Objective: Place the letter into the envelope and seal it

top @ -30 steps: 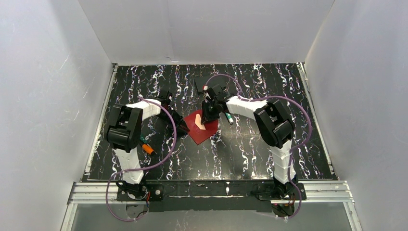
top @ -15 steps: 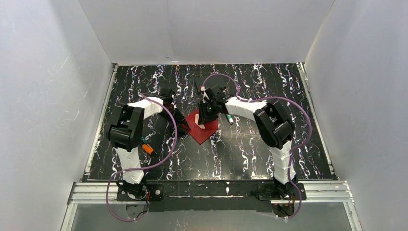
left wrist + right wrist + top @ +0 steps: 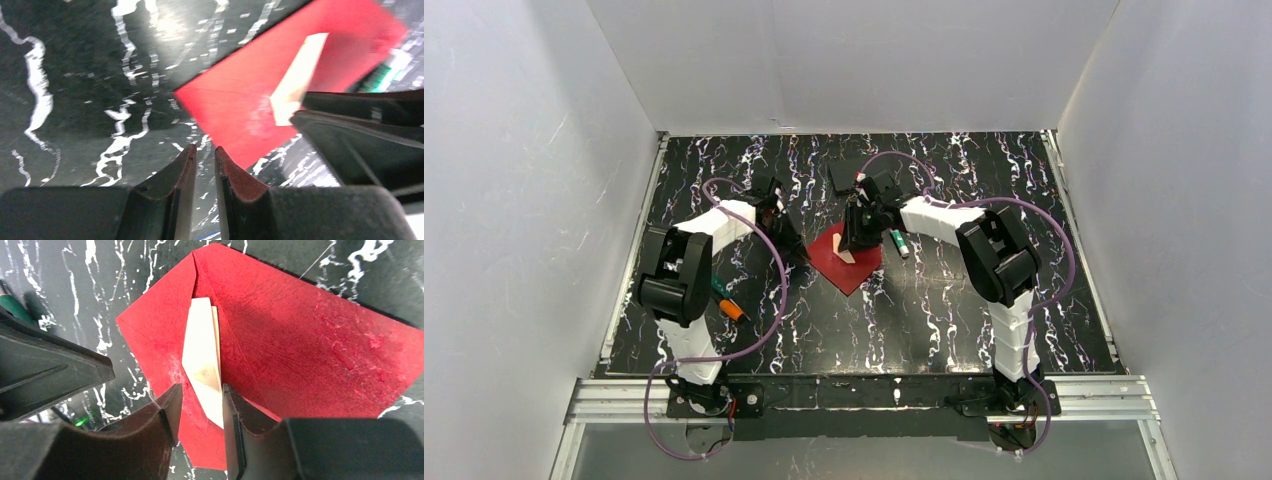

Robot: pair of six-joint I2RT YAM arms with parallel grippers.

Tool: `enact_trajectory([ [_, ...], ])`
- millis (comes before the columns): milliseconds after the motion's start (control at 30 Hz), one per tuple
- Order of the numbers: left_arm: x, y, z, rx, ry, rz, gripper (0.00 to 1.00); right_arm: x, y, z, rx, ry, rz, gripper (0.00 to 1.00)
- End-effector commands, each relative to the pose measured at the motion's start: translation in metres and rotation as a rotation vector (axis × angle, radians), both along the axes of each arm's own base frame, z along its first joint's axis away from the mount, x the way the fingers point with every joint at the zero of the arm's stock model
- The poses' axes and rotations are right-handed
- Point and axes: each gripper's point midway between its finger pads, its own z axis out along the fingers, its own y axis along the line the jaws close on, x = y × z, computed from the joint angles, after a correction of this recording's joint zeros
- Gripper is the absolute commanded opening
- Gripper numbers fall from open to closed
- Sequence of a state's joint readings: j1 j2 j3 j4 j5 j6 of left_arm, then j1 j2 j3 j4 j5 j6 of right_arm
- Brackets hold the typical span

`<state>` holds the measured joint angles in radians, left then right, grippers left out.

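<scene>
The dark red envelope [image 3: 852,262] lies flat on the black marbled table, its flap open. A narrow strip of the white letter [image 3: 846,256] shows in its opening; the rest is hidden inside. My right gripper [image 3: 856,238] is right above it. In the right wrist view its fingers [image 3: 202,402] stand slightly apart astride the letter strip [image 3: 202,352] on the envelope [image 3: 300,340]. My left gripper [image 3: 796,250] is just left of the envelope, its fingers [image 3: 205,152] nearly together and empty. The left wrist view shows the envelope [image 3: 240,100] and letter [image 3: 297,80] ahead.
A dark rectangular block [image 3: 844,172] lies behind the right gripper. A green marker [image 3: 900,243] lies right of the envelope, and an orange and green marker [image 3: 729,305] lies beside the left arm. White walls enclose the table on three sides.
My left gripper has drawn back slightly up and left, off the envelope's left corner. The envelope and my right gripper have shifted a little to the right.
</scene>
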<state>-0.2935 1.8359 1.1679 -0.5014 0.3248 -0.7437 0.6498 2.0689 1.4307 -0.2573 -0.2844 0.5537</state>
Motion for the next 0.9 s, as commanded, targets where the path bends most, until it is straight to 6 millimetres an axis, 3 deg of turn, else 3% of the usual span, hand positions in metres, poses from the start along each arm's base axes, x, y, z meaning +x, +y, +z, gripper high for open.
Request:
enact_trajectory([
  [0, 0.027, -0.024, 0.036, -0.151, -0.18, -0.048, 0.18, -0.005, 0.014, 0.012, 0.092, 0.052, -0.027, 0.42],
  [200, 0.027, -0.009, -0.007, -0.029, -0.093, -0.052, 0.12, -0.002, 0.02, 0.009, 0.149, 0.035, -0.028, 0.4],
  [533, 0.013, 0.025, -0.039, 0.183, -0.001, -0.141, 0.1, 0.028, 0.015, 0.024, 0.111, -0.148, -0.041, 0.38],
  [733, 0.021, 0.011, -0.022, 0.102, -0.044, -0.174, 0.15, 0.039, 0.022, 0.016, 0.102, -0.166, -0.016, 0.38],
  [867, 0.037, -0.005, 0.007, 0.025, -0.101, -0.186, 0.28, 0.044, 0.028, 0.016, 0.114, -0.163, -0.01, 0.38],
])
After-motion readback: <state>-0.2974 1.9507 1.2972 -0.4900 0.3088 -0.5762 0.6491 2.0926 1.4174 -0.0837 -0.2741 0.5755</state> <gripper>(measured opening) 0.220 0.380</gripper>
